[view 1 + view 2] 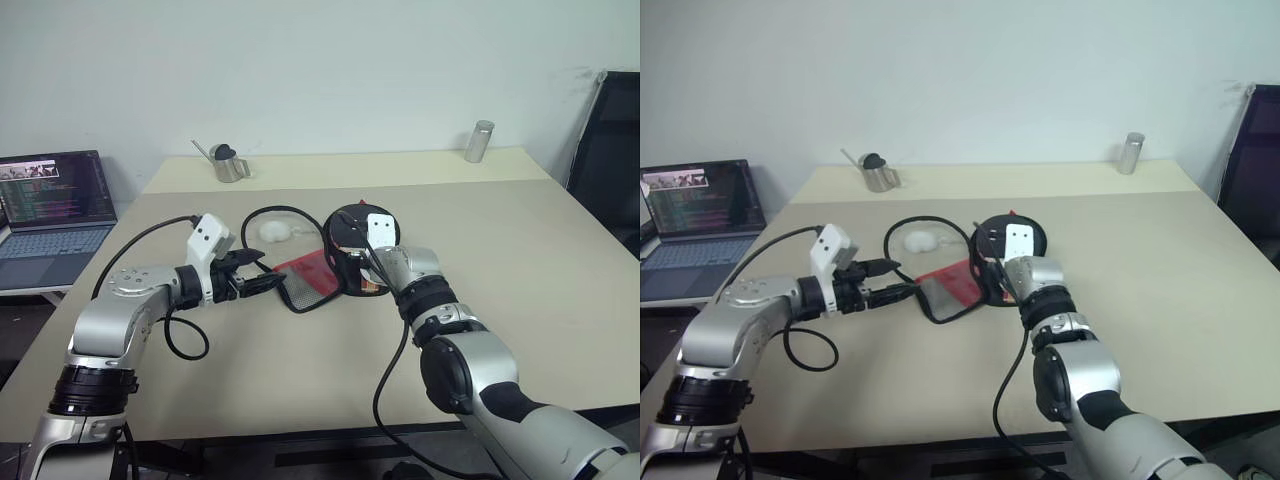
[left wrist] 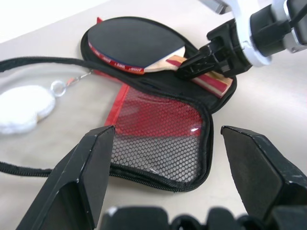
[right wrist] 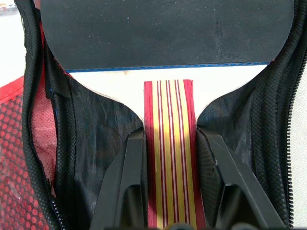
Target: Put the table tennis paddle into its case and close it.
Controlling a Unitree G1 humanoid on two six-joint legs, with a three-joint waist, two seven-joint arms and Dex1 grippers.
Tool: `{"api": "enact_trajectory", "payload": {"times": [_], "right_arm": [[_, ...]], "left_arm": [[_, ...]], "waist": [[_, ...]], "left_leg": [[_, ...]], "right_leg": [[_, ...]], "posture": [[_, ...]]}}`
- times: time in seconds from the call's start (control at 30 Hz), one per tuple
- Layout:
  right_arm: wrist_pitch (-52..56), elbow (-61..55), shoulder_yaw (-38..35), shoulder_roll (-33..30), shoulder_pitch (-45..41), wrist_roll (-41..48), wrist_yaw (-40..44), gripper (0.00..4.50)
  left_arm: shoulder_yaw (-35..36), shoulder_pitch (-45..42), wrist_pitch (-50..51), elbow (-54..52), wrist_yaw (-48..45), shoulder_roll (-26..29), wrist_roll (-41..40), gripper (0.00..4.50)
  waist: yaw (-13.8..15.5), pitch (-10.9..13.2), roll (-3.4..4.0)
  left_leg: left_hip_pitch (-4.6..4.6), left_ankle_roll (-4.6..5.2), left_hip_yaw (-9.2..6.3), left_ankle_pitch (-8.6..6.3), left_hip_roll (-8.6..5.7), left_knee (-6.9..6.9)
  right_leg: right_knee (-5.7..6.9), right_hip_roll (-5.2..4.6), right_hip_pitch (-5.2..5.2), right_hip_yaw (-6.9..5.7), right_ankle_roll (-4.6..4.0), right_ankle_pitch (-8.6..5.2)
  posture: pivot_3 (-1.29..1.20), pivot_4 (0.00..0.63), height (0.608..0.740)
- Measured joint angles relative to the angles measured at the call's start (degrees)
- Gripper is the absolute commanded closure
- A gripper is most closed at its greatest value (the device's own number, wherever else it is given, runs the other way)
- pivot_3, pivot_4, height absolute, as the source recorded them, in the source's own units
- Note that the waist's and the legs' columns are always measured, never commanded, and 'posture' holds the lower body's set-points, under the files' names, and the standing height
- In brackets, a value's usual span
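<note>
Right gripper pinches the table tennis paddle by its handle, one black finger pressed against each edge of the red-and-yellow striped wood. The handle runs straight along the gripper's own line, so the paddle's long axis continues out from the fingers, with the round black blade ahead of them. Blade and handle lie inside the opened case: black lining shows under the wood, and zip teeth run along both sides of the paddle. Whether the blade has seated fully at the far end of the case is hard to tell, since the right wrist view cuts off there.

Beside the paddle, the case's red mesh flap is folded out flat on the table, toward the robot's left. That flap is the part that has to come over the paddle, and it lies directly in front of the left gripper, whose fingers are spread wide and hold nothing, one on either side of the flap's near edge in its wrist view and well above it. So the left arm is the nearer one for closing, while the right is tied up on the handle. A white fluffy charm rests within the flap's zip-edged rim.
</note>
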Motion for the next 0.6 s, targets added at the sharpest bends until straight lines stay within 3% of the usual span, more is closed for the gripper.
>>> {"api": "enact_trajectory", "payload": {"times": [0.13, 0.47, 0.6], "right_arm": [[-0.71, 0.55, 0.0, -0.07, -0.01, 0.28, 0.25, 3.48], [-1.19, 0.99, 0.23, -0.7, -0.26, 0.94, 1.65, 0.18], [1.88, -1.36, 0.25, -1.94, -0.35, 1.87, 2.16, 0.04]], "left_arm": [[0.0, 0.0, 0.02, 0.0, 0.21, 0.33, -0.04, 0.62], [0.0, -0.1, 0.05, -0.04, 0.53, 0.46, -0.1, 0.62], [0.0, -1.78, -0.39, 1.39, 0.78, 0.47, 0.1, 0.62]], "waist": [[0.0, 0.0, 0.0], [0.01, 0.0, -0.01], [0.08, 0.0, 0.0]], "left_leg": [[0.04, 0.0, -0.01, 0.0, 0.0, 0.02], [0.04, 0.0, -0.02, 0.0, 0.0, 0.04], [0.02, 0.0, -0.04, 0.0, -0.01, 0.04]], "right_leg": [[0.04, 0.0, 0.04, -0.01, 0.0, 0.0], [0.05, 0.0, 0.05, -0.02, 0.0, 0.0], [0.03, 0.0, 0.05, -0.03, 0.0, 0.0]], "posture": [[0.0, 0.15, 0.74], [0.0, 0.15, 0.74], [0.0, 0.15, 0.74]]}}
